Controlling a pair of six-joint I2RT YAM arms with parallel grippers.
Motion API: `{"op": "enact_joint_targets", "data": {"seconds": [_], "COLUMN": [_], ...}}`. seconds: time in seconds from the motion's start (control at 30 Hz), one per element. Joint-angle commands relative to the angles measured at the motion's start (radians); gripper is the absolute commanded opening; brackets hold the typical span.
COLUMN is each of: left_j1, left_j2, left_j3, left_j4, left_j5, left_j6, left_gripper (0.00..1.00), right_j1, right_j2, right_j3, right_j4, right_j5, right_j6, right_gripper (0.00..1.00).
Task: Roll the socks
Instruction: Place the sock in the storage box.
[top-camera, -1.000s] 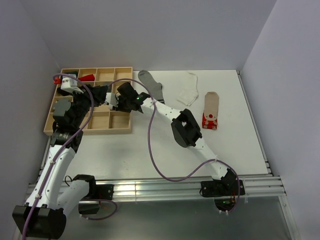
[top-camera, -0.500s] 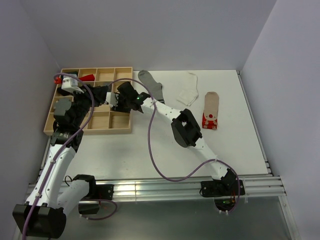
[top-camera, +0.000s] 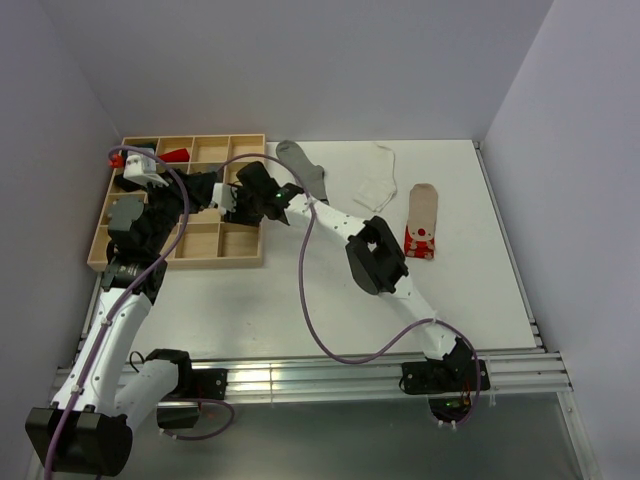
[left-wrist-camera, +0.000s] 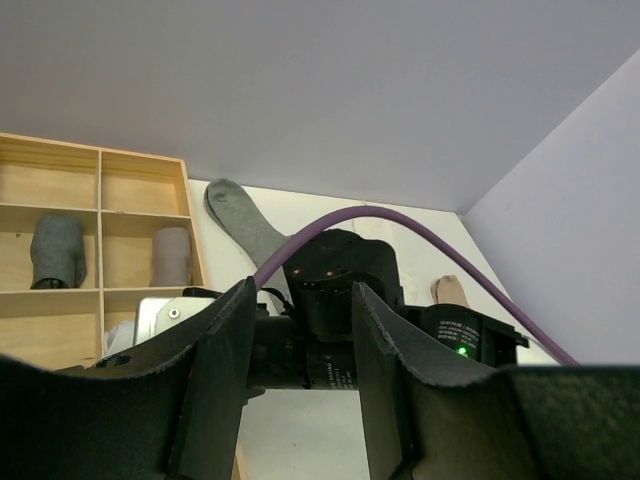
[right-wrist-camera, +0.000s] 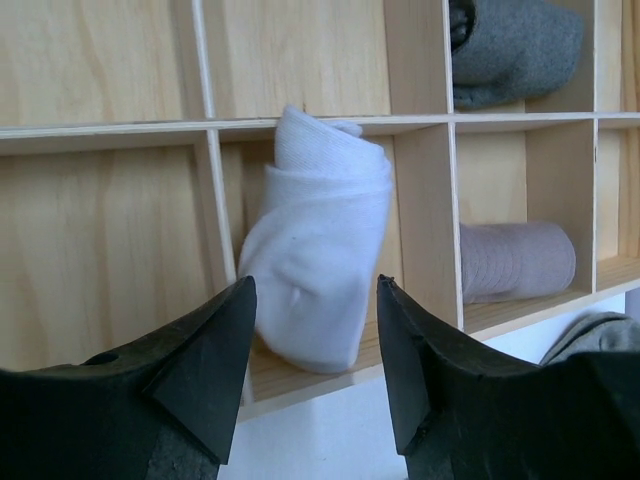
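A rolled white sock (right-wrist-camera: 320, 250) stands in a compartment of the wooden tray (right-wrist-camera: 300, 122), at the right edge. My right gripper (right-wrist-camera: 315, 288) is open and empty, its fingertips just short of that roll on either side. In the top view the right gripper (top-camera: 234, 200) is over the tray's right side. My left gripper (top-camera: 208, 188) is close beside it, open and empty, and faces the right wrist (left-wrist-camera: 340, 290). A beige sock with a red-and-white end (top-camera: 422, 222), a plain white sock (top-camera: 376, 177) and a grey sock (top-camera: 301, 165) lie flat on the table. No black-striped sock shows.
The tray (top-camera: 200, 258) sits at the back left. It holds a dark grey roll (right-wrist-camera: 515, 35), a light grey roll (right-wrist-camera: 515, 262) and red items (top-camera: 175, 155). A purple cable (top-camera: 305, 290) loops over the table. Walls close in at the back and on both sides.
The right wrist has shifted slightly toward the back over the tray. The left arm and the socks on the table have not moved.
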Motion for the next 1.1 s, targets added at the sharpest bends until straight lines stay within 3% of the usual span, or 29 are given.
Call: {"op": "enact_joint_targets", "data": {"seconds": [0.0,0.63,0.9,1.07], "left_j1": [0.005,0.005,0.005,0.005], "left_j2": [-0.006,-0.004,-0.007,0.008], "left_j3": [-0.011,-0.015,-0.002,0.041], "left_j4": [0.053,0.055,0.052,-0.011], "left_j5": [0.007,0.009,0.035,0.036], "left_j6": [-0.008,-0.002,-0.019,-0.011], "left_gripper": [0.48,0.49,0.49,0.49], "right_j1": [0.013,-0.013,-0.163,-0.329], "right_j2": [-0.102,-0.277,-0.426,-0.557], "right_j3": [-0.032,-0.085,-0.177,-0.361], "right_j4": [-0.015,-0.020,-0.090,-0.136], "right_j5": [-0.066,-0.066,-0.031,0.012], "right_j6": [0.037,0.126,0.252,0.349], "right_gripper": [0.60,0.59,0.58,0.56]}}
